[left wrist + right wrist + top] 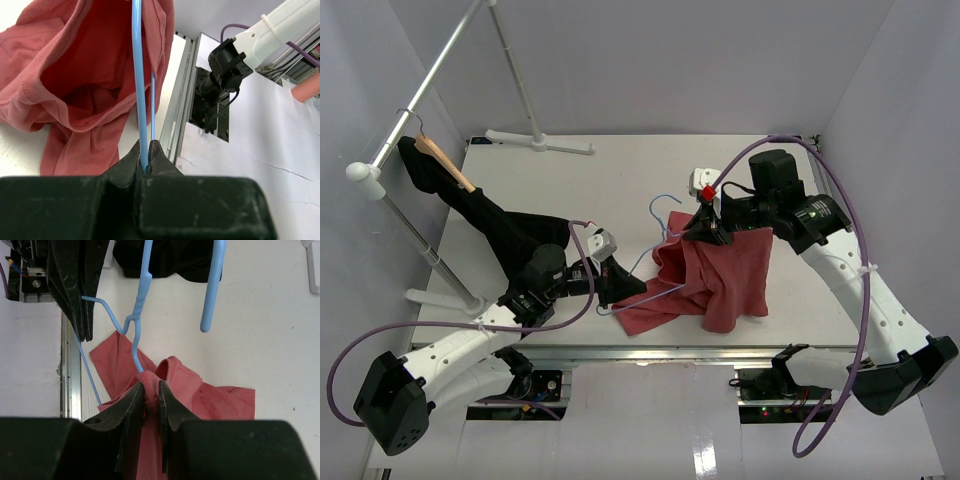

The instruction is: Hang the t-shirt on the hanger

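Note:
The salmon-red t-shirt (725, 272) hangs bunched at the table's middle, its lower part lying on the table. My right gripper (704, 232) is slightly open around its ribbed collar (150, 385), holding it up. The light-blue wire hanger (663, 197) runs through the collar, with its hook (136, 315) sticking out above the cloth. My left gripper (635, 288) is shut on the hanger's wire (138, 75), which passes into the t-shirt's opening (85, 85). Part of the hanger is hidden inside the cloth.
A black garment (495, 222) on a tan wooden hanger (445, 160) hangs from the white rack (420, 90) at the left. The rack's foot (540, 142) lies along the back edge. The table's metal front rail (177, 100) is close to the shirt.

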Tool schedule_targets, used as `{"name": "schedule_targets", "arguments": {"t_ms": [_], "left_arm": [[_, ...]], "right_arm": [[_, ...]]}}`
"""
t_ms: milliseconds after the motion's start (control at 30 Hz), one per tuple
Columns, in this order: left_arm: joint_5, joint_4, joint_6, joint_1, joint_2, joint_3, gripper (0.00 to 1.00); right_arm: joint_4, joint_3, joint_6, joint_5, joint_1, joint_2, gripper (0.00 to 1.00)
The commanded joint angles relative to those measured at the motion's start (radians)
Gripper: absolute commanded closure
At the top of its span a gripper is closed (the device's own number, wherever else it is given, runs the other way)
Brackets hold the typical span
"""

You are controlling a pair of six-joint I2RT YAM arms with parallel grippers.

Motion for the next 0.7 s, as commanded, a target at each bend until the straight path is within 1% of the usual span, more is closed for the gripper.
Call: {"name": "schedule_targets", "arguments": {"t_ms": [0, 167, 233, 367, 500, 567, 667], "left_arm": [[0.01, 0.13, 0.027, -0.007, 0.014, 0.108, 1.0], [0.01, 0.141, 0.031, -0.007, 0.027, 0.125, 1.0], [0.004, 0.128, 0.04, -0.007, 0.029, 0.133, 1.0], [0.005, 0.124, 0.047, -0.007, 0.023, 0.14, 1.0], [-0.007, 0.104, 0.056, -0.007, 0.016, 0.152, 1.0], [-0.024, 0.095, 0.056, -0.007, 0.013, 0.158, 1.0], [-0.072, 0.073, 0.038, -0.007, 0.004, 0.172, 1.0]], "right_arm": [[0.053, -0.05, 0.092, -0.092, 0.03, -0.01, 0.77], [0.06, -0.083, 0.101, -0.105, 0.038, -0.016, 0.7], [0.07, -0.108, 0.108, -0.091, 0.04, -0.025, 0.7], [0.096, -0.142, 0.137, -0.066, 0.042, -0.051, 0.74], [0.166, -0.178, 0.164, -0.068, 0.048, -0.096, 0.92], [0.193, -0.202, 0.198, -0.034, 0.048, -0.125, 0.92], [0.288, -0.24, 0.274, 0.042, 0.048, -0.168, 0.92]]}}
